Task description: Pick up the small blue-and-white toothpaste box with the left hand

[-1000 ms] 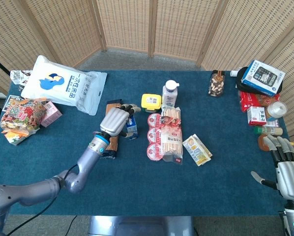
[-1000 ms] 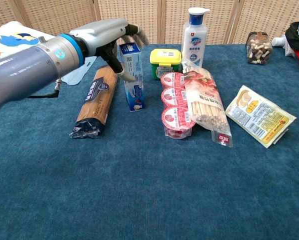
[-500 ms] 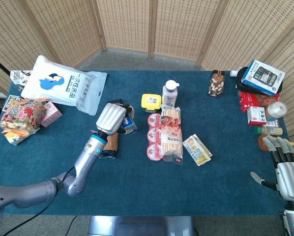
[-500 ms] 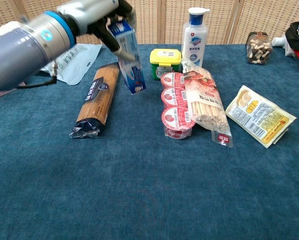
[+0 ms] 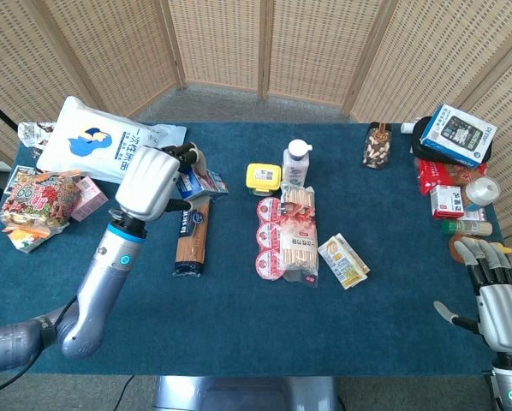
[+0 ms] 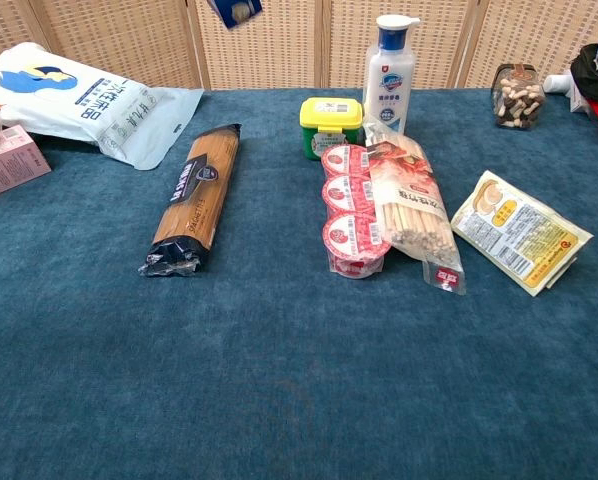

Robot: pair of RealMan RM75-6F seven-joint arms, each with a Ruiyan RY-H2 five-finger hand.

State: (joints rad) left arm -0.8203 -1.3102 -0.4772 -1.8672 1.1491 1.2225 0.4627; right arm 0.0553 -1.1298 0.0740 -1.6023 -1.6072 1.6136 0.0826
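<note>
Across the blue surface (image 5: 239,317) lay the goods, the white bag (image 5: 110,145) at the far left largest; the left hand (image 5: 149,181) was raised above the surface, gripping the toothpaste box (image 5: 198,182), whose lower end alone showed at the top edge of the chest view; the spaghetti packet (image 6: 191,198) lay flat below it; the right hand (image 5: 494,300) hovered at the near right edge, fingers spread and holding nothing; the yellow-lidded jar (image 6: 330,125) stood beside the lotion bottle (image 6: 395,60).

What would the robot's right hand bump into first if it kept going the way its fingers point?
Probably the brown item just ahead of the right hand, though depth is hard to judge.
</note>
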